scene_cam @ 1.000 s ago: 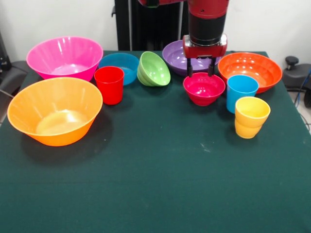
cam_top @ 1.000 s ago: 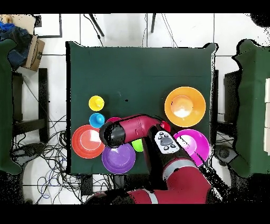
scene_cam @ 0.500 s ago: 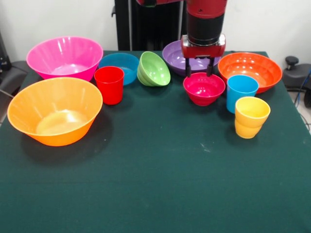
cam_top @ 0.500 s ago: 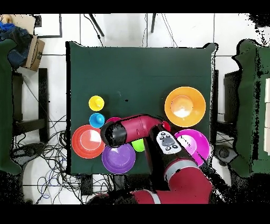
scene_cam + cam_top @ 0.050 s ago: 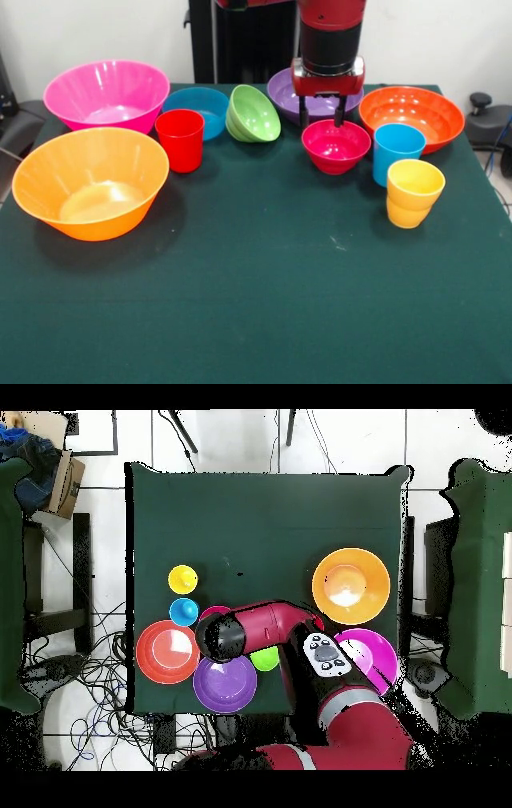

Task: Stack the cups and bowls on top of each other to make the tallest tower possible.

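Front view shows my gripper (image 5: 322,122) hanging straight down just above the far rim of the crimson-pink bowl (image 5: 336,146), my two dark fingers (image 5: 304,112) spread apart and holding nothing. I take that bowl as my landmark. It sits upright on the green table (image 5: 256,304), mouth facing up. Directly behind it, partly hidden by my wrist, is the purple bowl (image 5: 288,90), also mouth up. Behind and to the right of it lies the orange bowl (image 5: 411,117), upright. Just to its right, almost touching, stands the sky-blue cup (image 5: 398,152), its long axis vertical; in front of that cup stands the yellow waisted cup (image 5: 414,193), also upright. To the left of the landmark, the green bowl (image 5: 253,114) is tipped on its side, its mouth turned toward the right. Further left are the small blue bowl (image 5: 196,109), the upright red cup (image 5: 180,140), the large pink bowl (image 5: 106,94) and the large yellow-orange bowl (image 5: 90,192), all opening upward.

Overhead, my arm (image 5: 262,630) covers most of the crimson-pink bowl.
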Available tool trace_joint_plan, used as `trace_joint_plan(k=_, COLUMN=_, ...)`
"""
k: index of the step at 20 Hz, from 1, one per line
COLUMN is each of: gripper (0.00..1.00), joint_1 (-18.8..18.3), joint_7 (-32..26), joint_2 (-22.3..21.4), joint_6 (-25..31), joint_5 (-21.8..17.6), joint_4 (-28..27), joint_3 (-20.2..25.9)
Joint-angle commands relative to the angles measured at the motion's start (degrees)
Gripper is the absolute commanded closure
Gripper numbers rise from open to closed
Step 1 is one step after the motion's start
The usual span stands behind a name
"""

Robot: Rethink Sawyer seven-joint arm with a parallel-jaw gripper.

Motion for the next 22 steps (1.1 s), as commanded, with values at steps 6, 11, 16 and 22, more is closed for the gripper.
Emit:
trace_joint_plan(k=6, gripper=0.00, joint_1=0.4, joint_7=1.0, joint_2=0.9, joint_6=-2.4, joint_5=-0.5, joint_4=-0.7, joint_3=2.7)
trace_joint_plan(k=11, gripper=0.00, joint_1=-0.8, joint_7=0.3, joint_2=1.8, joint_6=-2.9, joint_5=-0.3, joint_4=-0.7, joint_3=3.5)
trace_joint_plan(k=16, gripper=0.00, joint_1=-1.9, joint_7=-0.8, joint_2=1.8, joint_6=-2.5, joint_5=-0.5, joint_4=-0.6, joint_3=3.9)
trace_joint_plan(k=22, gripper=0.00, joint_1=-2.7, joint_7=-1.4, joint_2=2.1, joint_6=-2.1, joint_5=-0.6, joint_4=-0.8, joint_3=4.4)
